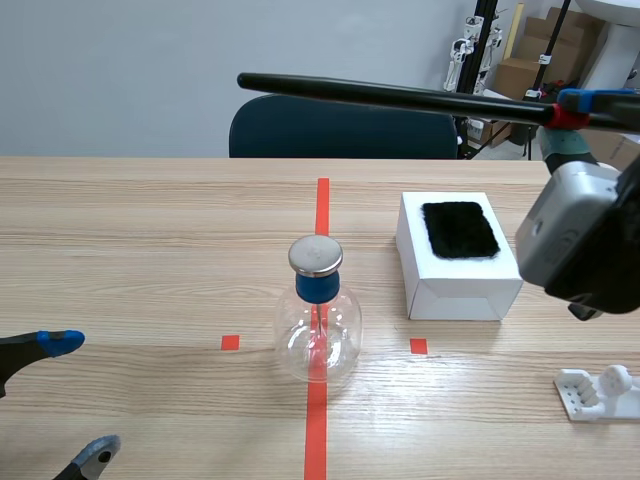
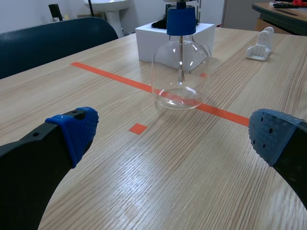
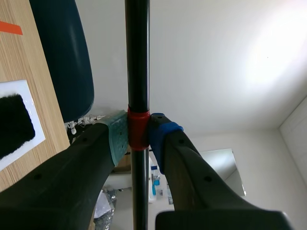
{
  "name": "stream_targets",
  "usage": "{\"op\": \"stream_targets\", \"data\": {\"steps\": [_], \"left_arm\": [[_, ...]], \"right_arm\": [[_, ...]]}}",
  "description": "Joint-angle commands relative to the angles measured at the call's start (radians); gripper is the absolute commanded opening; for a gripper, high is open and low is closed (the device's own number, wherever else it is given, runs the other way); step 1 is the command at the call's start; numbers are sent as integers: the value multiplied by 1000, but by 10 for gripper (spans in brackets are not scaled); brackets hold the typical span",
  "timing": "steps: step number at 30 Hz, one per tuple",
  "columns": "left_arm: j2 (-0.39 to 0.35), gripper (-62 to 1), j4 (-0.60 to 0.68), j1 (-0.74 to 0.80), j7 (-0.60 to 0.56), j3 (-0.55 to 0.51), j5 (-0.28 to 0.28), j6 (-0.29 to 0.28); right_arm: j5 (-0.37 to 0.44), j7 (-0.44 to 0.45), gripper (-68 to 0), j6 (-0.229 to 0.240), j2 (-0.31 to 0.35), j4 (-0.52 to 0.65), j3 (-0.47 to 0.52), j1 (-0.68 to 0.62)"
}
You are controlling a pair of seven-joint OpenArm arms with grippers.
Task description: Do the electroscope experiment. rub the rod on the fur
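The left hand (image 1: 78, 398) is hovering low over the counter (image 1: 150, 250), fingers spread and gripping nothing. One glass electroscope (image 1: 318, 320) is standing on the centre tape line; it is looking fragile and tippy, best left untouched. One black rod (image 1: 400, 97) is hanging roughly level in the air, raised well above the fur, and it is looking stiff, light and smooth, probably slippery. One patch of black fur (image 1: 459, 229) is lying on one white box (image 1: 455, 290); it is looking soft, and the light box may be sliding under firm strokes. The right hand (image 3: 139, 139) is clamping the rod at its red band (image 1: 566, 118) near one end, a sound hold. One white stand (image 1: 598, 390) is sitting at the front right.
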Motion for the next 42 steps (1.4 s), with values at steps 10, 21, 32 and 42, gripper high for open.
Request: {"op": "stream_targets", "data": {"steps": [10,21,32,42], "left_arm": [[-9,14,19,0,-46,-6,-13,2],[-9,14,19,0,-46,-6,-13,2],[-9,14,19,0,-46,-6,-13,2],[-9,14,19,0,-46,-6,-13,2]], "right_arm": [[12,-27,-676,-14,0,18,9,6],[-25,-156,-676,-28,0,18,9,72],[-142,-267,-673,68,0,-9,56,189],[-187,-270,-635,68,42,-192,61,356]]}}
